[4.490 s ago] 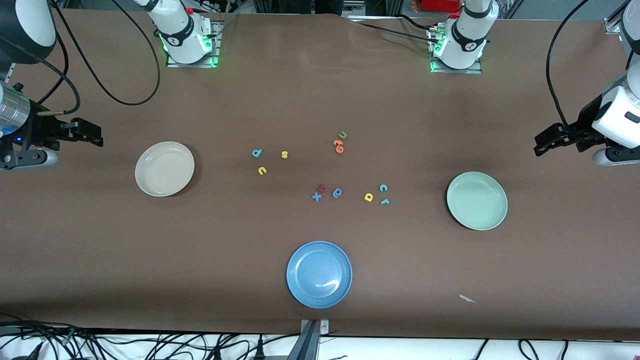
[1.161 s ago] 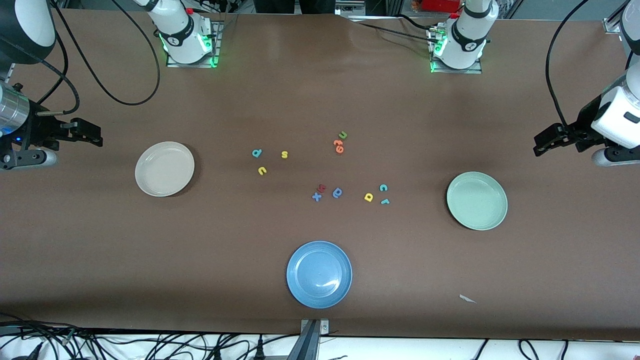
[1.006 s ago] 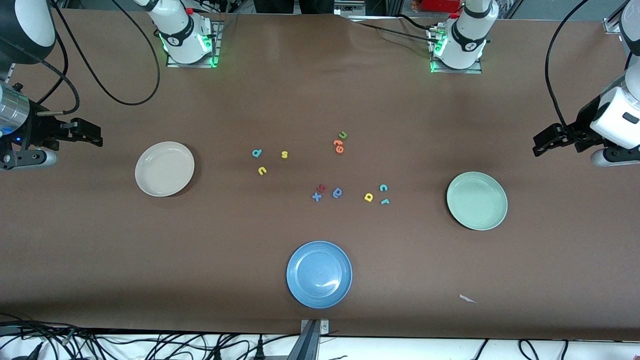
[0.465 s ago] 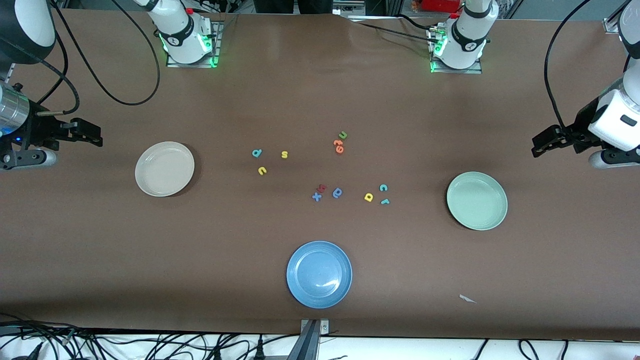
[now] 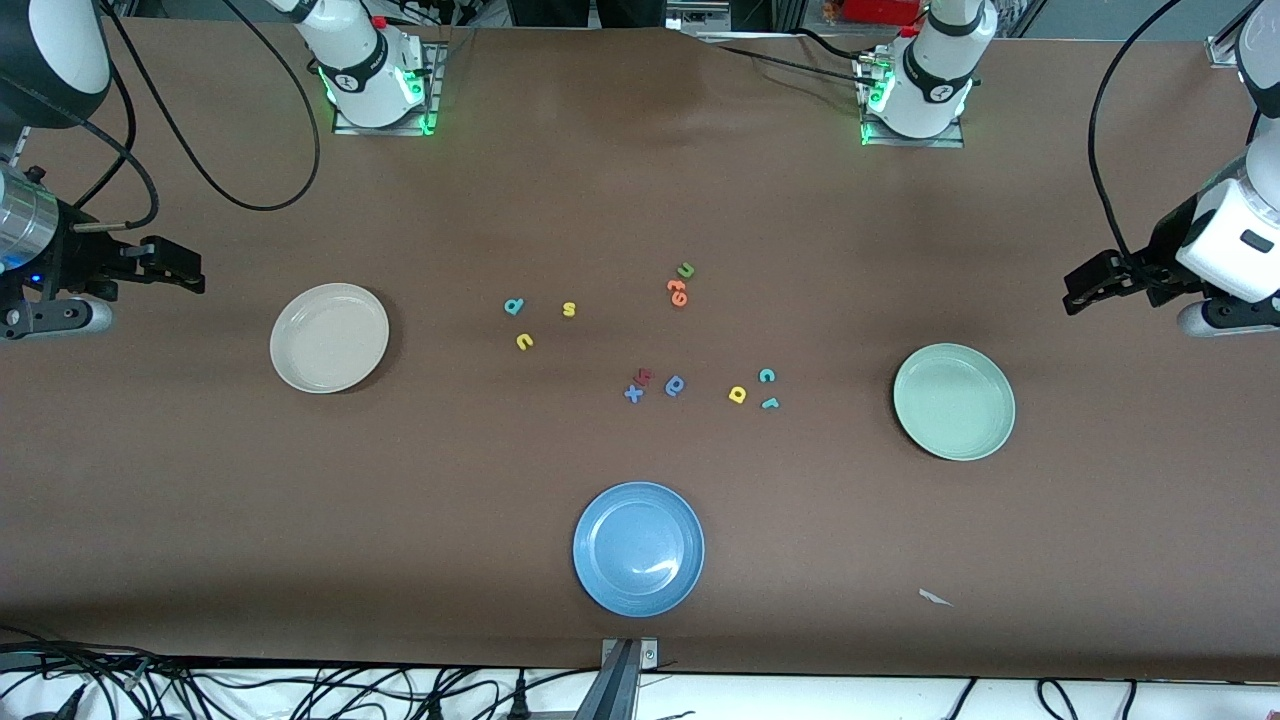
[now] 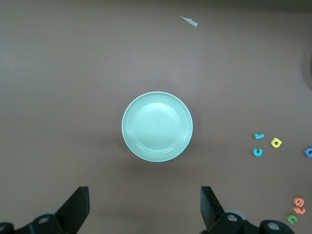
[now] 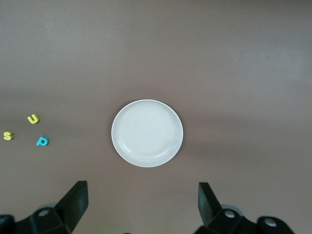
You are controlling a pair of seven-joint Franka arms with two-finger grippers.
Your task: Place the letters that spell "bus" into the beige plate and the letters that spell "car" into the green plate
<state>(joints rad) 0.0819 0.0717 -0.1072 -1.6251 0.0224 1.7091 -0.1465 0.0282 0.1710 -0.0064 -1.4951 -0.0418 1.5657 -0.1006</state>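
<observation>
Left end effector (image 5: 1085, 283) hung wide open, empty, near green plate (image 5: 954, 401); c, a, r letters (image 5: 766, 376) lay farther off. Right end effector (image 5: 178, 270) gaped empty near beige plate (image 5: 329, 337); b, u, s letters (image 5: 524, 341) farther.

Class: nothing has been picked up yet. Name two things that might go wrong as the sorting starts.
1. A green u lies against the orange letters; it may be mistaken for the yellow u.
2. The teal c, teal r and yellow a lie close together, so open jaws might nudge neighbours.
</observation>
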